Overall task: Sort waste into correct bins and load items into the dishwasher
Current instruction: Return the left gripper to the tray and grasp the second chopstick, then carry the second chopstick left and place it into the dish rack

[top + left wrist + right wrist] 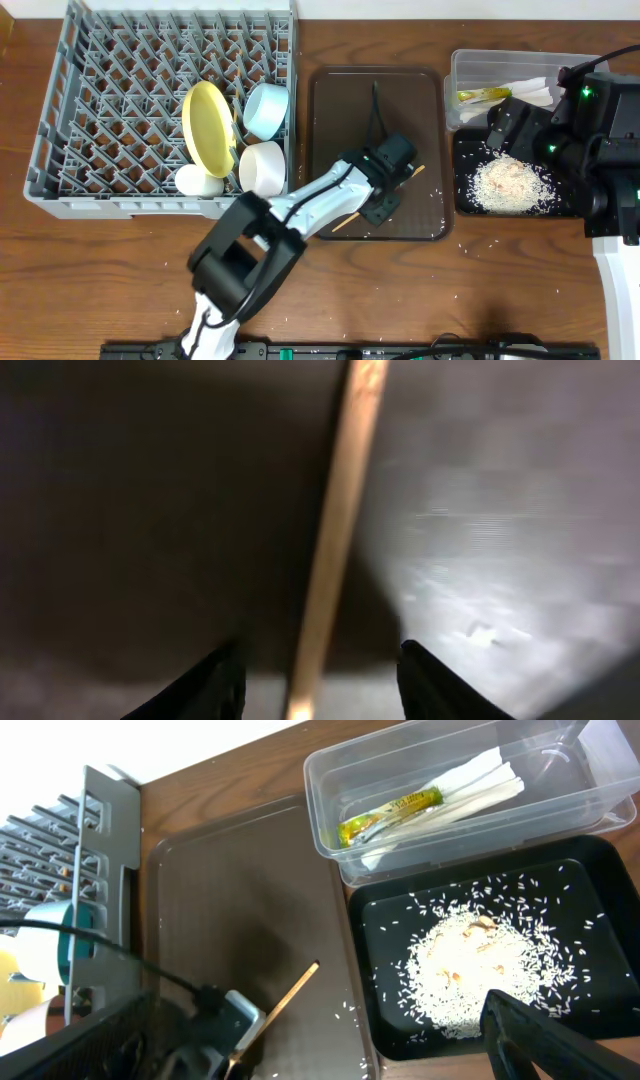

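A thin wooden chopstick [335, 540] lies on the brown tray [340, 110] and runs lengthwise between the fingers of my left gripper [320, 680], which is open with a gap on each side of the stick. From overhead the stick's ends [345, 222] poke out from under that gripper [385, 203]. My right gripper [505, 128] hangs wide open and holds nothing, above the black tray [462, 150] with its rice pile [470, 960]. The clear tub [330, 780] holds the green-yellow wrapper [390, 812] and white napkins [480, 785].
The grey dish rack [60, 130] at the left holds a yellow plate [205, 125], a light blue bowl [268, 108], a white bowl [263, 167] and a white cup [198, 181]. Loose rice grains dot the brown tray's right side and the table.
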